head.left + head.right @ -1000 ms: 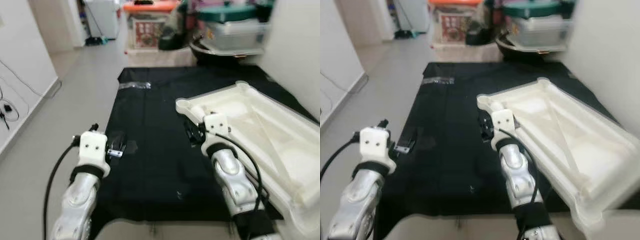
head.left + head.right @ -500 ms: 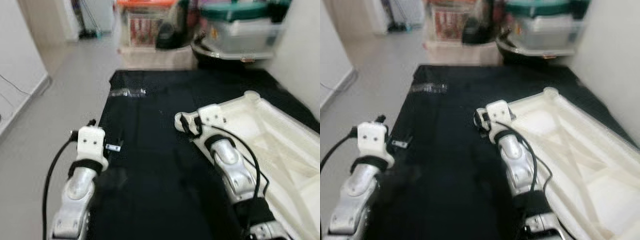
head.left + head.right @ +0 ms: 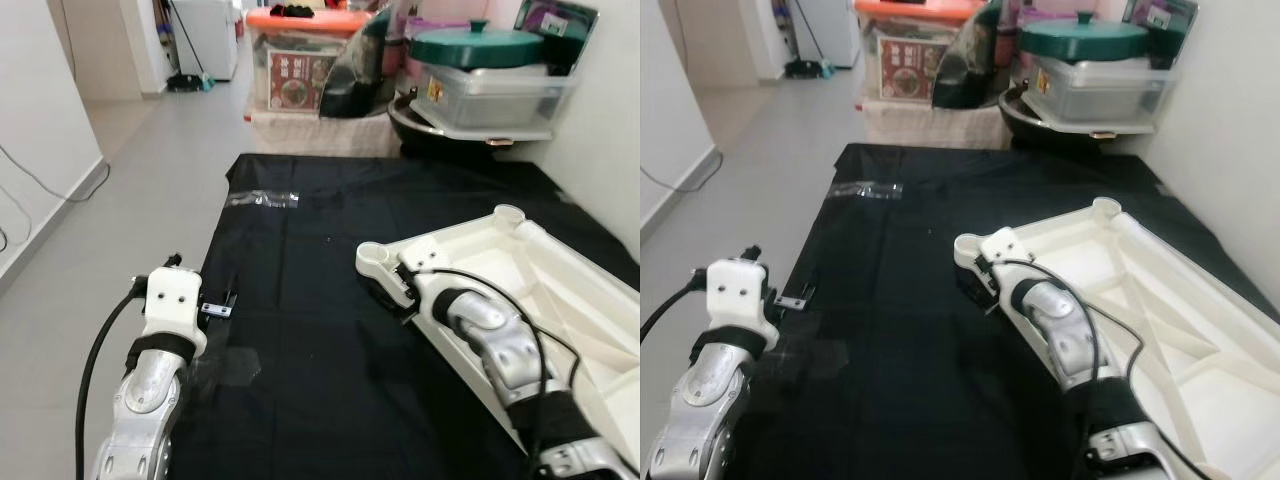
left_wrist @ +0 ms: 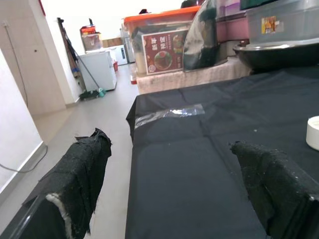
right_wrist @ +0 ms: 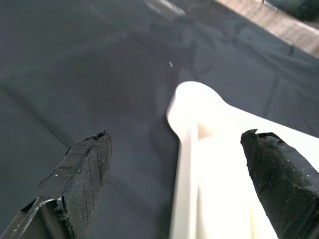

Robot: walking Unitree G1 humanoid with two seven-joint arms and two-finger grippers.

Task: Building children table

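A white plastic tabletop (image 3: 545, 265) lies upside down on a black mat (image 3: 300, 320), along the mat's right side. Its far-left corner ends in a round leg socket (image 3: 374, 256). My right gripper (image 3: 392, 292) hovers low just in front of that corner. In the right wrist view its fingers (image 5: 82, 174) are spread wide open, with the socket (image 5: 192, 99) between them and untouched. My left gripper (image 3: 222, 303) is held over the mat's left edge. In the left wrist view its fingers (image 4: 82, 169) stand open with nothing between them.
A strip of clear tape (image 3: 263, 198) sticks to the mat's far left. Beyond the mat stand an orange-lidded box (image 3: 300, 55), a green-lidded container (image 3: 485, 65) and a dark pan (image 3: 440, 125). Grey floor (image 3: 130, 200) runs along the left. A white wall (image 3: 610, 120) stands close on the right.
The head view has swung and steadied from blur. My right wrist has turned and dropped lower beside the tabletop's corner. The left arm holds much the same pose.
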